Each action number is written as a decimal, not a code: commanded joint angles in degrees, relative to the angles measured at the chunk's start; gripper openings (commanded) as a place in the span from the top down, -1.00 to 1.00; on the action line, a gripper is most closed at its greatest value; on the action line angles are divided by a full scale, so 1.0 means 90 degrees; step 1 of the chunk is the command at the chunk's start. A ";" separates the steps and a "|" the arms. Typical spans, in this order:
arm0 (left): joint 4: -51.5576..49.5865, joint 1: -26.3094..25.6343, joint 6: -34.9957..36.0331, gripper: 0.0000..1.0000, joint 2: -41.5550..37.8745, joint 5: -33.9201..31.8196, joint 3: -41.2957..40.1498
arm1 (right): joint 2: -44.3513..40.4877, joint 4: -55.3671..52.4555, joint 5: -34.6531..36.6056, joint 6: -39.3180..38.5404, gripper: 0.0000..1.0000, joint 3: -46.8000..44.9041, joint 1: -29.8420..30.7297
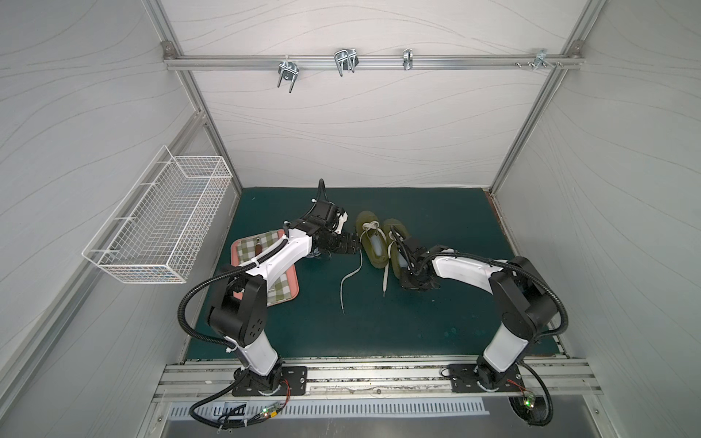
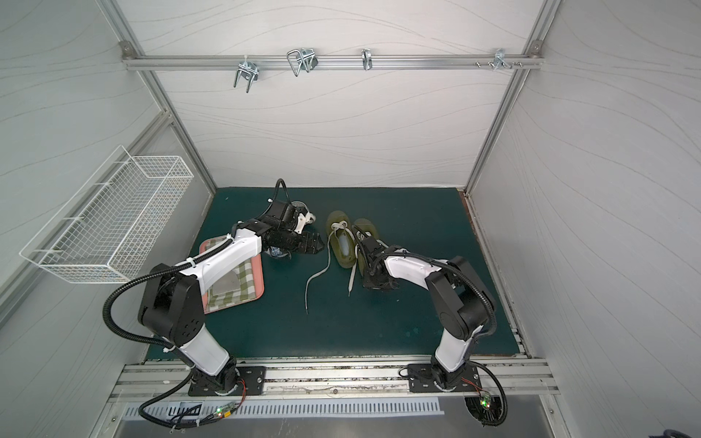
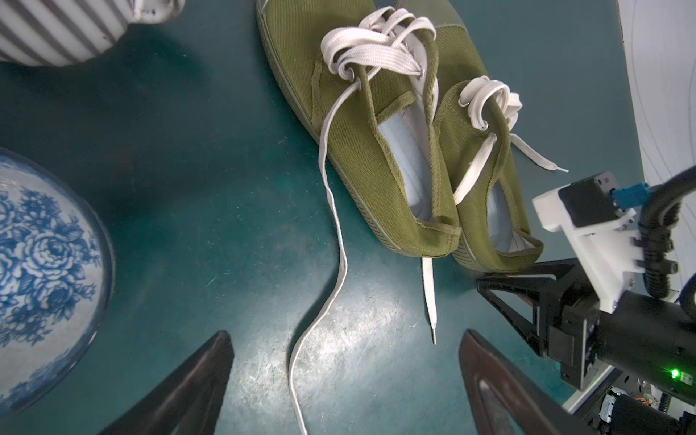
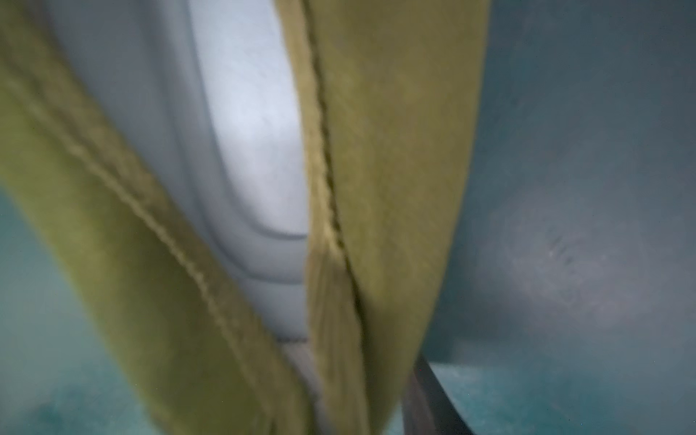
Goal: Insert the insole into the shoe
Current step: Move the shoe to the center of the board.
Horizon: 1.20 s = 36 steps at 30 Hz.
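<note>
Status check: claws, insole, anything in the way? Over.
Left claw open over mat. Right claw at shoe heel, grip unclear. Insole lying inside shoe. Loose lace trails nearby.

Shoe (image 4: 395, 169) and insole (image 4: 248, 132), heavily blurred

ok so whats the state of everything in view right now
shoe nearer the left arm: upright on the mat, insole showing inside
shoe nearer the right arm: upright, insole showing inside
laces: untied, trailing on the mat
left tool: open, empty, above the mat
right tool: at that shoe's heel, grip unclear
floral bowl: upright
</note>
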 commanded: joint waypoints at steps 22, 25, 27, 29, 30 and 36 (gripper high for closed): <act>0.0014 -0.0002 0.0021 -0.89 -0.0371 -0.0067 -0.0164 | 0.0985 0.0087 0.0094 -0.0384 0.22 0.1227 -0.0560; 0.0007 0.0002 0.0066 -0.90 -0.0501 -0.0171 -0.0252 | 0.0608 -0.0072 0.0144 -0.0553 0.20 0.1193 -0.0480; 0.0079 0.0045 0.0072 -0.91 -0.0659 -0.0206 -0.0374 | -0.0003 -0.0004 0.0188 -0.0770 0.12 0.0898 -0.0345; 0.0277 0.0103 0.0045 -0.97 -0.0888 -0.0334 -0.0583 | -0.0770 0.0240 0.0197 -0.0861 -0.04 0.0439 -0.0306; 0.0454 0.0138 0.0024 -0.97 -0.1081 -0.0521 -0.0753 | -0.1208 0.0418 0.0177 -0.0941 -0.15 0.0135 -0.0357; 0.2389 0.0393 0.0421 -0.97 -0.2705 -0.1912 -0.2429 | -0.3328 0.1507 -0.0459 -0.1484 -0.98 -0.1208 -0.1638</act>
